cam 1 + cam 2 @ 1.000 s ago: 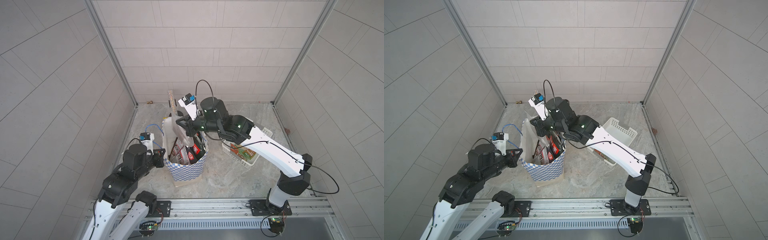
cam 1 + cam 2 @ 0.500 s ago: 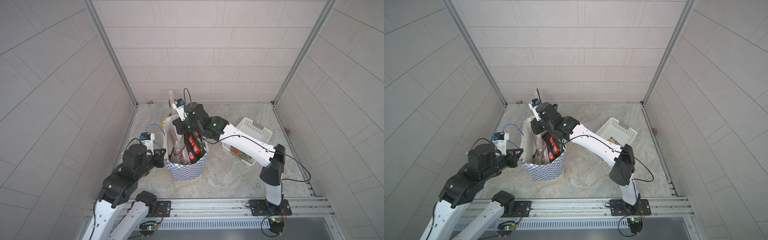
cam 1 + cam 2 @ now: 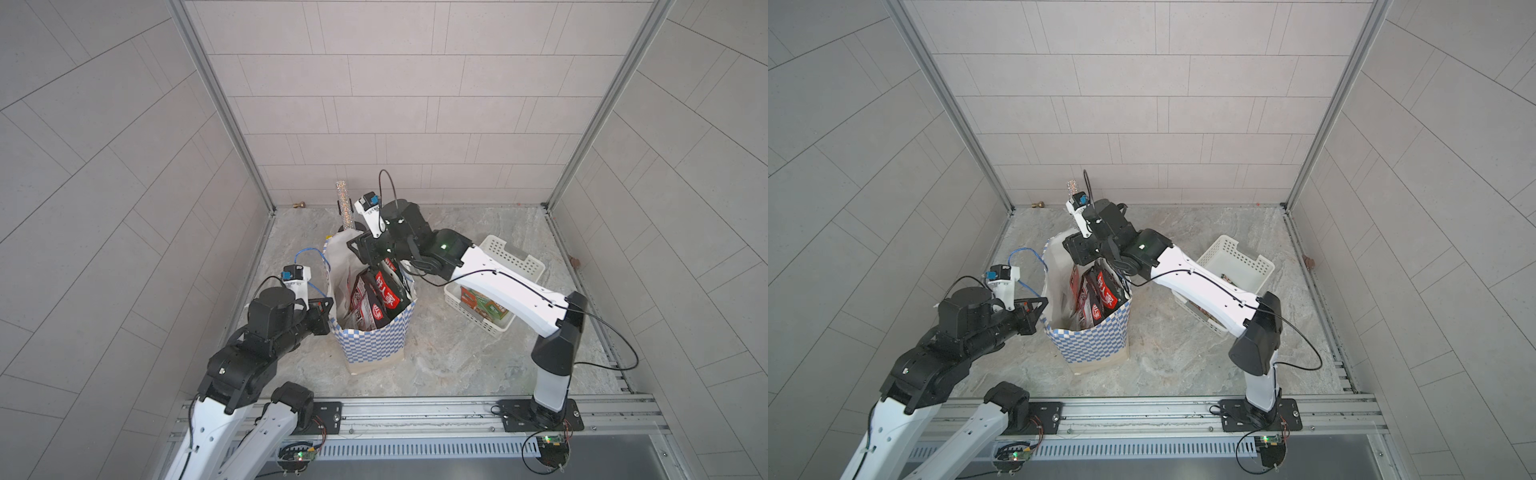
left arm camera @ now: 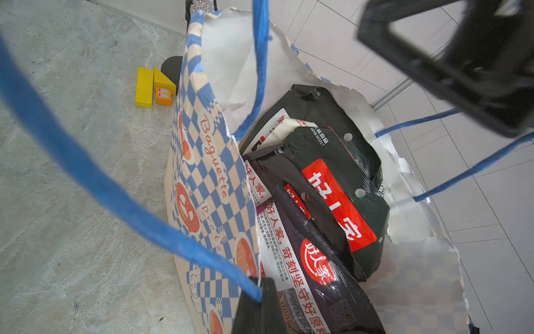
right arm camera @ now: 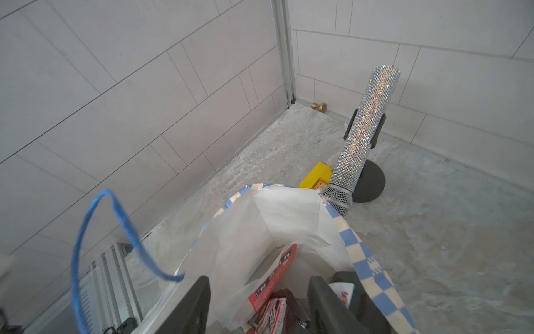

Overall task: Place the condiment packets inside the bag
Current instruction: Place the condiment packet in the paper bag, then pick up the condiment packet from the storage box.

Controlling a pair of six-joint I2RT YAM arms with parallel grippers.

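Presently the bag [image 3: 376, 345] stands upright on the surface [image 3: 457, 357], left of centre in both top views, with its mouth open and the white lining exposed. Several condiment packets [image 3: 384, 293] stand on edge inside it, black with red logos, their tops showing in the mouth. The left wrist view shows at least three of them overlapping.

The left end effector [image 3: 327, 308] is at the bag's rim on the left arm's side, jaws closed tight. In the left wrist view a blue cord handle [image 4: 86, 173] runs straight into the closed tip, at the edge of the paper. Whether the pinch takes the cord alone or the paper rim as well cannot be told from that angle.

The right end effector [image 5: 260, 302] hangs over the far side of the bag's mouth, pointing down into it. Its fingers [image 5: 196, 303] stand well apart with nothing clamped between them. Packet tops and lining lie below the gap.

A white perforated basket [image 3: 515, 258] sits to the right of the bag, apart from it and partly under the right arm. A green packet [image 3: 484, 306] and a red-orange one lie flat in it.

Behind the bag, a glitter-covered microphone [image 5: 364, 130] leans in a black stand [image 5: 372, 182], mesh head downward. A yellow block [image 5: 315, 176] lies just beside the stand's base. A small brass fitting [image 5: 318, 106] lies at the foot of the back wall, near the corner.
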